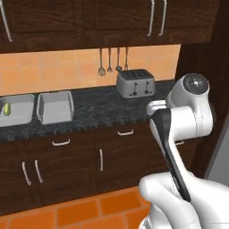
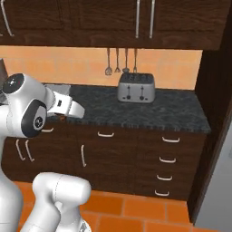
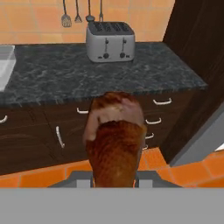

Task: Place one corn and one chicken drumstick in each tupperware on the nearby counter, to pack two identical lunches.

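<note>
In the hand view a glossy reddish-brown chicken drumstick (image 3: 114, 144) stands up between the jaws of my gripper (image 3: 114, 178), which is shut on it and held in the air in front of the counter (image 3: 65, 74). In the left base view two light-grey tupperware trays sit at the counter's left end. The left tupperware (image 1: 20, 117) holds a pale yellow corn with green husk (image 1: 6, 109). The right tupperware (image 1: 55, 107) shows nothing inside from this angle. My fingers show on either side of the drumstick's lower end.
A silver toaster (image 1: 135, 82) stands against the orange backsplash, with utensils (image 1: 109, 62) hanging above it. Dark brown cabinets (image 2: 113, 149) with silver handles run under the counter. A tall dark panel (image 2: 213, 90) closes the right end. Orange floor tiles (image 1: 80, 210) lie below.
</note>
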### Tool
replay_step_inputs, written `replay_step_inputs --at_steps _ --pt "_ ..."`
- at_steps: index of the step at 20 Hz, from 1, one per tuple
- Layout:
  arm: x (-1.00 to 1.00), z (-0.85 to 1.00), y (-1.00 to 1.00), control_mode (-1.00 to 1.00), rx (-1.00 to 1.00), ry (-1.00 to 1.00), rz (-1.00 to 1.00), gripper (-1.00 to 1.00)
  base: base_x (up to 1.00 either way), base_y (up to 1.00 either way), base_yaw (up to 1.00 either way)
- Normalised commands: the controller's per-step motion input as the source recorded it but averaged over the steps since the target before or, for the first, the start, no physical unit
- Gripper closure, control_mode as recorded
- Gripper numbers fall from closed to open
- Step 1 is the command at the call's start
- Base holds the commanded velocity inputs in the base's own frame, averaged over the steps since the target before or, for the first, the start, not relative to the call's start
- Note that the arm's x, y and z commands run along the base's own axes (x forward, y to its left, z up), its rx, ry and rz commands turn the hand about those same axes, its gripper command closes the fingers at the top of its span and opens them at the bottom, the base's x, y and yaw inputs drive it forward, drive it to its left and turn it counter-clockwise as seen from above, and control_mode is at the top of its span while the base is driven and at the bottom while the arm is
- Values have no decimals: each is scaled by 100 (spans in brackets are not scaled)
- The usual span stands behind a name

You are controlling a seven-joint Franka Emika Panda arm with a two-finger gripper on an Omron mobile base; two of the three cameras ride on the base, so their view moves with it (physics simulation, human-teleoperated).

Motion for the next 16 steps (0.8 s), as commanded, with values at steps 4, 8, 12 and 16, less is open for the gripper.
replay_step_inputs --at_steps 4,8,12,16 --pt "0 0 0 100 0 0 0 100 18 100 2" --pt "0 0 0 100 0 0 0 100 47 100 1" --pt "0 0 0 100 0 0 0 100 51 100 3" --pt "0 0 0 100 0 0 0 100 44 100 6"
